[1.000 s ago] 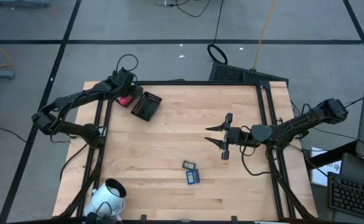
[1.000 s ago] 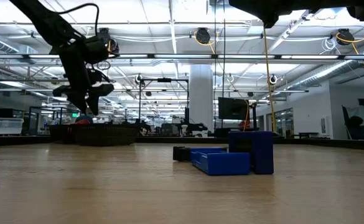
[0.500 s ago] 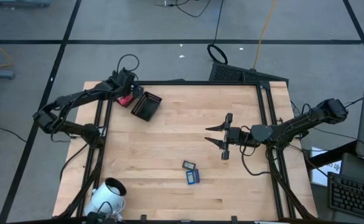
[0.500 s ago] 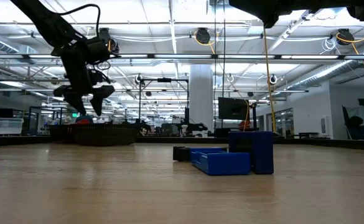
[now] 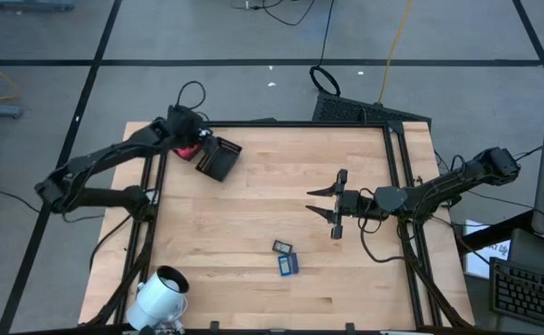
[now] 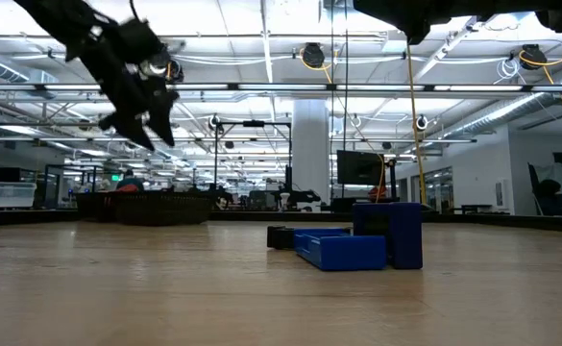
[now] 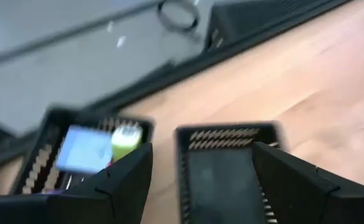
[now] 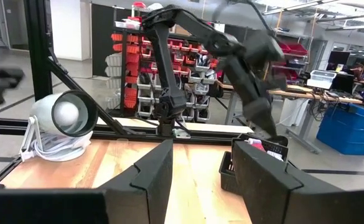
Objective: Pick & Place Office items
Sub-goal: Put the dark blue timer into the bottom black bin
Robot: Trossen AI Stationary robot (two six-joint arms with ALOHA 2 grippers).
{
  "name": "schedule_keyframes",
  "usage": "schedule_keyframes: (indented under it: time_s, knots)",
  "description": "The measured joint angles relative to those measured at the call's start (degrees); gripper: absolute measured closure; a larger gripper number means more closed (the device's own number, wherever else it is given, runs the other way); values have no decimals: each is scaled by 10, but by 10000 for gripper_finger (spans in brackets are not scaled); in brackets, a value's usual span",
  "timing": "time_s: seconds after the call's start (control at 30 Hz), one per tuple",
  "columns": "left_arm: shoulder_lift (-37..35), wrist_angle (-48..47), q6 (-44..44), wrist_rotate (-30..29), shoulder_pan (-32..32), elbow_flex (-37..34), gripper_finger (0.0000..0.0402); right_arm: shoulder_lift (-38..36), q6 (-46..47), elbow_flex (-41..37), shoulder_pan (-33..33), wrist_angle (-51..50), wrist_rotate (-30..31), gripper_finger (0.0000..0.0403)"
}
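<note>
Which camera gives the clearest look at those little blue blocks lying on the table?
The low view: the blue blocks fill its middle, side-on. The high view shows them small from above, near the table's front. Neither wrist view clearly shows them.

The bench is pale wood with a visible plank grain and a smooth, slightly satin face. At the upper left of the high view the black tray looks like matt plastic with finely ribbed inner walls — the left wrist view shows the ribbing. The blue office items near the lower middle look like smooth, hard plastic, faintly glossy. The white cylinder at lower left has a smooth, matt shell. Both arms and the right end effector are dull black — plastic or metal, hard to tell.
</note>
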Motion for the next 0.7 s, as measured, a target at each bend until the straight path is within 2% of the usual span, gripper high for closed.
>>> schedule_keyframes:
  time_s: [0.2, 0.4, 0.53, 0.7]
  knots:
    - [-136, -19, 9, 1, -75, 0, 123, 0, 7, 0, 0, -9, 0, 248]
    - [-272, -40, -8, 1, -192, -25, 123, 0, 8, 0, 1, -21, 0, 248]
    - [-356, 5, -34, -17, -289, -94, 123, 0, 39, 0, 1, -39, -12, 248]
    - [-457, 129, -26, -50, -404, -208, 123, 35, 93, 1, 22, -73, -99, 241]
